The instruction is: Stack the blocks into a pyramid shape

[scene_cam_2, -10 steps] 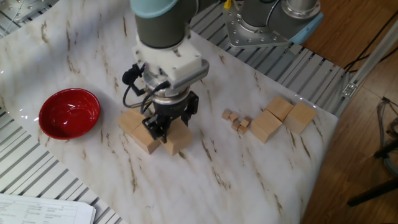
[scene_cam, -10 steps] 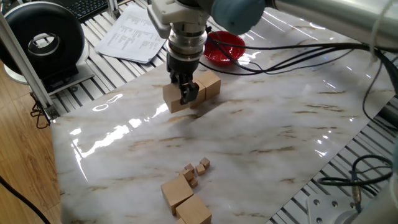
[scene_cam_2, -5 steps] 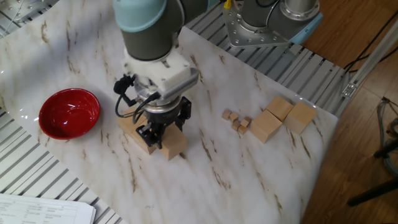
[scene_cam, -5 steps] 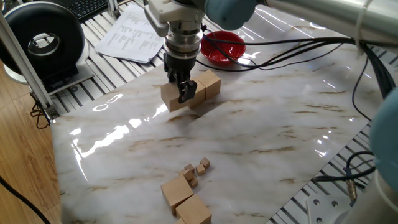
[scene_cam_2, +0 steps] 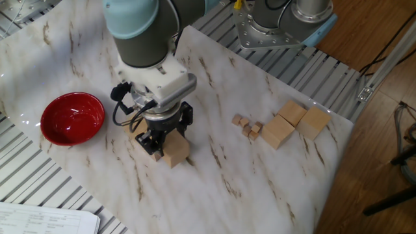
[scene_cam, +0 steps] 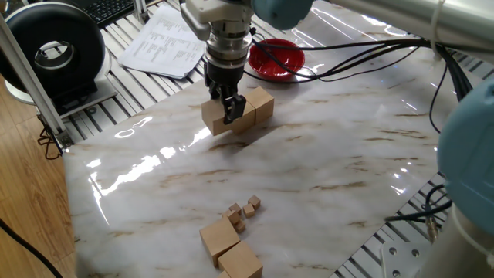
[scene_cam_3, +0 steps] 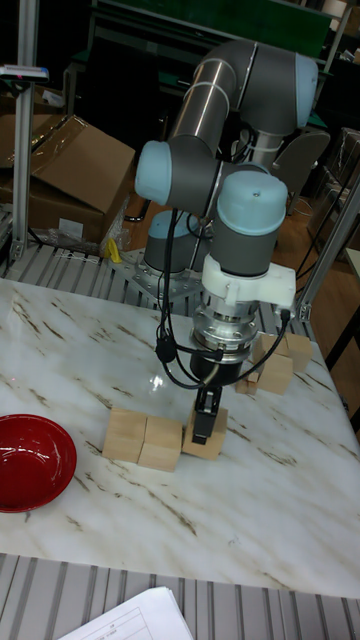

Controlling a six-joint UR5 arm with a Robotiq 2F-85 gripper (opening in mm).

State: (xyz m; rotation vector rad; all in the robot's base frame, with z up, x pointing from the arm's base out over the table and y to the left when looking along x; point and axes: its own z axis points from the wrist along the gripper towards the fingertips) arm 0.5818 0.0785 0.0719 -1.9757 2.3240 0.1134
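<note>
Wooden block (scene_cam_3: 207,436) gripped by closed jaws, just above counter (scene_cam: 324,177) beside two blocks (scene_cam_3: 143,441); best released square, touching neighbours.

The marble-patterned table (scene_cam: 324,162) carried a red bowl (scene_cam: 276,58), three big wooden blocks (scene_cam_3: 145,438) in a row, more blocks (scene_cam_2: 292,123) apart, tiny cubes (scene_cam_2: 247,125).
</note>
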